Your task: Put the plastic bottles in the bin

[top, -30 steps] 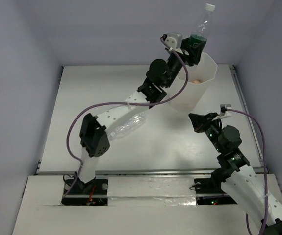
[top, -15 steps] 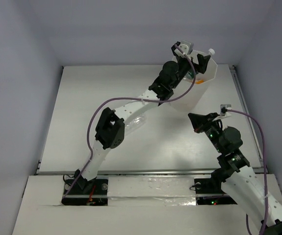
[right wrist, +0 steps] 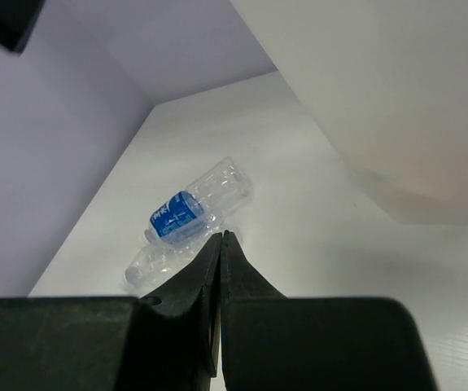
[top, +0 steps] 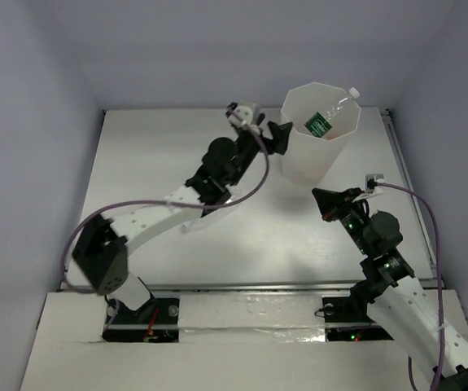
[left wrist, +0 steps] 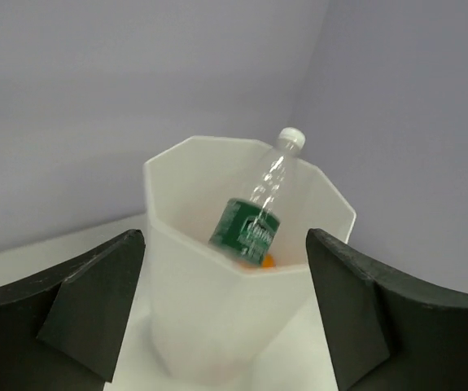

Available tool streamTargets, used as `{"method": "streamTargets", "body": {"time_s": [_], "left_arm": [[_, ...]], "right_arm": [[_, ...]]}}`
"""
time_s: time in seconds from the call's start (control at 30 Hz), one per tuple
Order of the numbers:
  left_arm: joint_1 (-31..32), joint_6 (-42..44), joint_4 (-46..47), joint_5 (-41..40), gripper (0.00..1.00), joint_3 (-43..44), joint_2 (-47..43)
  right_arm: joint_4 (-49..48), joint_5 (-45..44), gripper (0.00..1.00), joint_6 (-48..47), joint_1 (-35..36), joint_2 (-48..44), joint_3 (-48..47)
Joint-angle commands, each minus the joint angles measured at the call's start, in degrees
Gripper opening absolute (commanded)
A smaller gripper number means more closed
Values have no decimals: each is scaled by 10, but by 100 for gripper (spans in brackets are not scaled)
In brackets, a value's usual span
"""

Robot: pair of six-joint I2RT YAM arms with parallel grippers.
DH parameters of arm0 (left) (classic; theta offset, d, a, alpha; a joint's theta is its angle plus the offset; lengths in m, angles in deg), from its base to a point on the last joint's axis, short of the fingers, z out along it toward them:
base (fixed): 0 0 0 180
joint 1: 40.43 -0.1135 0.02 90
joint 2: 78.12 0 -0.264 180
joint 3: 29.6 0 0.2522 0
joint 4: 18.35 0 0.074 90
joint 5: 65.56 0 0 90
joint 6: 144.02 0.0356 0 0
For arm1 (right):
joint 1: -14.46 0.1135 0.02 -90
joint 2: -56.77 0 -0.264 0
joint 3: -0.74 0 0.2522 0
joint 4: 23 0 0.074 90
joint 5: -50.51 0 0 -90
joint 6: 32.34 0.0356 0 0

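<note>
The left gripper (top: 281, 137) — now spread, empty — has drawn back beside the bin (top: 311, 167). The bottle (top: 323, 120) it held leans inside; the right gripper (top: 325, 204) stays pressed together.

Green-label bottle (left wrist: 246, 232) tilted inside bin (left wrist: 185, 309); blue-label bottle (right wrist: 186, 210) lying outside.

The bin (left wrist: 191, 322) is translucent white; green-labelled bottle (left wrist: 248, 230) and blue-labelled bottle (right wrist: 186, 210) are clear.

Bin (top: 303, 163) blocks the upper right of the top view; green-label bottle (top: 324, 121) leans across its mouth, cap over the rim. I've room to pass at the upper left of the table (top: 144, 155). Left arm (top: 160, 216) crosses mid-frame. Blue-label bottle (right wrist: 186, 213) lies ahead of my right gripper (right wrist: 220, 238).
</note>
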Motion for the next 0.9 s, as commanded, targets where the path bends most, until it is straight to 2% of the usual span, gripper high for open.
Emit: {"method": "streamTargets", "body": {"time_s": [0.0,0.03,0.1,0.2,0.3,0.33,0.43,0.7,0.87], "left_arm": [[-4,-29,-5,-53,74,-121,-125],[-4,-37,-24,-68,65,-178,-142],[-10,-57,-94,-90,54,-240,-178],[-10,-72,-187,-119,53,-280,-194],[-10,-74,-245,-158,63,-307,-189],[-10,-73,-257,-172,72,-309,-186],[-10,-65,-259,-181,88,-313,-170],[-10,-33,-265,-180,87,-259,-44],[-10,-27,-248,-175,86,-263,-27]], "right_arm": [[-21,-2,2,-4,-3,-5,-2],[-22,-2,2,-3,-3,-5,-3],[-20,0,2,-3,2,-5,-3],[-23,1,2,-2,2,-6,-4],[-21,3,2,-2,2,-9,-5],[-21,3,2,-3,2,-9,-6],[-23,3,3,-2,2,-9,-4],[-24,8,13,-3,2,0,-2],[-27,10,18,-3,2,5,-3]]}}
